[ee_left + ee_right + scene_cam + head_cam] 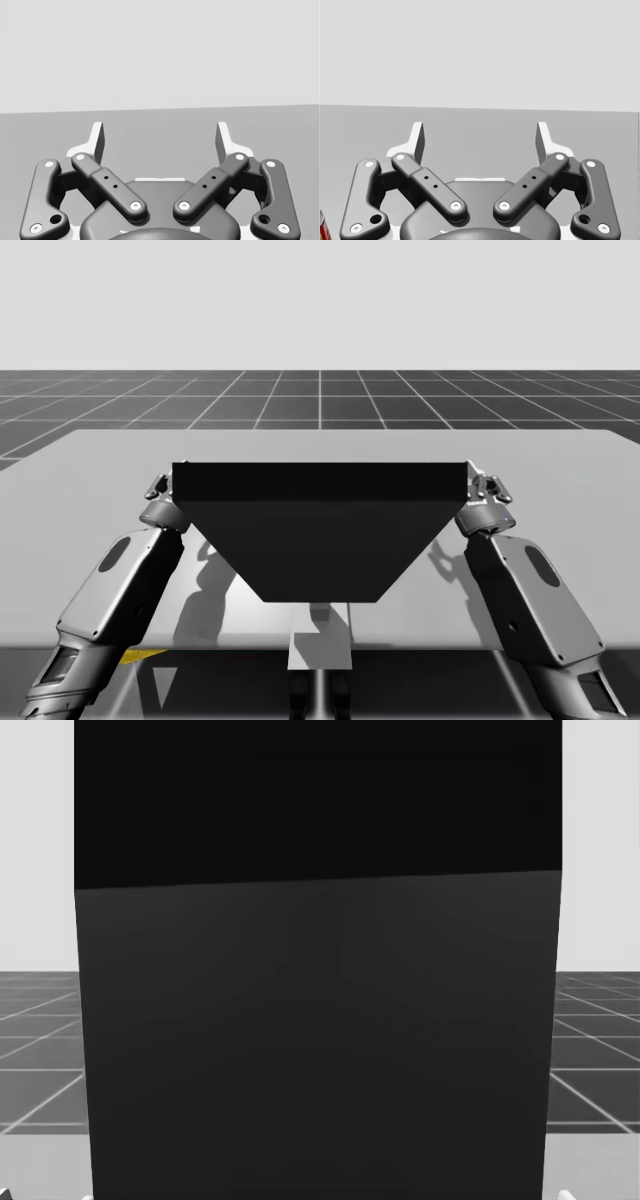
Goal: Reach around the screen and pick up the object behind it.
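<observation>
Dark screen [320, 530] stands upright across the middle of the surface [100, 455] and blocks the centre of the head view. Narrow open strips remain past its left and right edges. The left pincer [158, 488] and right pincer [488, 487] sit just outside those edges, one on each side, with fingers apart and nothing between them. Bare surface lies ahead of each pincer. A red can [323, 225] stands beside the right pincer.
</observation>
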Robot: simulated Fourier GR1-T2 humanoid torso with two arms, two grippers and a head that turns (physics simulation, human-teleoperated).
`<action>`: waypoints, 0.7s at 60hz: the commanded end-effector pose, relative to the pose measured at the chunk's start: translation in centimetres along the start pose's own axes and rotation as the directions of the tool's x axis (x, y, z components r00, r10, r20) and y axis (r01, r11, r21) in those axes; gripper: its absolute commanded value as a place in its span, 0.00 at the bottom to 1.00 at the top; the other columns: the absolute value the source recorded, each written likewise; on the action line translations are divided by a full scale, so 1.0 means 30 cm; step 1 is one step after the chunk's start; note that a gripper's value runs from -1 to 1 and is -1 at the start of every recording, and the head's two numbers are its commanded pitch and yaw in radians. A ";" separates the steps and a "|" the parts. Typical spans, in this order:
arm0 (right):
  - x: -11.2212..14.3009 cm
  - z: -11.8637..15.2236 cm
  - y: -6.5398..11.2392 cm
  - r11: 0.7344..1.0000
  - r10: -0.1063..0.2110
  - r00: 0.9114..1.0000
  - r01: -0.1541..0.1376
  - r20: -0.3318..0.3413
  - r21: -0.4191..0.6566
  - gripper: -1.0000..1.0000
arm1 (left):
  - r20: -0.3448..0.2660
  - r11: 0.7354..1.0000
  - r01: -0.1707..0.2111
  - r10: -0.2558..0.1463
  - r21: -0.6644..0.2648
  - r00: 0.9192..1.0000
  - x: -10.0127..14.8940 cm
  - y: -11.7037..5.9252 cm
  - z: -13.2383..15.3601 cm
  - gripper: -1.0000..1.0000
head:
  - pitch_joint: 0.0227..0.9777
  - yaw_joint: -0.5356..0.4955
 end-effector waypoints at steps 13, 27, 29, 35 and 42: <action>-0.016 0.009 0.025 0.998 0.034 0.999 -0.032 -0.036 0.051 0.00 | -0.017 1.000 0.001 -0.002 -0.020 1.000 0.004 -0.006 0.005 0.00 | 0.10 0.52; 0.008 0.025 0.034 0.980 0.038 0.999 -0.032 -0.029 0.197 0.00 | -0.084 0.982 0.019 -0.035 -0.185 0.996 0.065 -0.008 0.062 0.00 | 0.11 0.51; 0.011 0.030 0.039 0.972 0.032 0.999 -0.025 -0.028 0.235 0.00 | -0.092 0.977 0.015 -0.035 -0.214 0.995 0.077 -0.005 0.074 0.00 | 0.11 0.51; 0.017 0.052 0.039 0.935 0.007 0.999 0.007 -0.038 0.355 0.00 | -0.128 0.957 0.008 -0.047 -0.291 0.991 0.095 0.007 0.102 0.00 | 0.12 0.51; 0.028 0.087 0.034 0.877 -0.068 0.997 0.081 -0.044 0.473 0.00 | -0.171 0.911 -0.014 -0.062 -0.412 0.983 0.094 0.024 0.138 0.00 | 0.12 0.51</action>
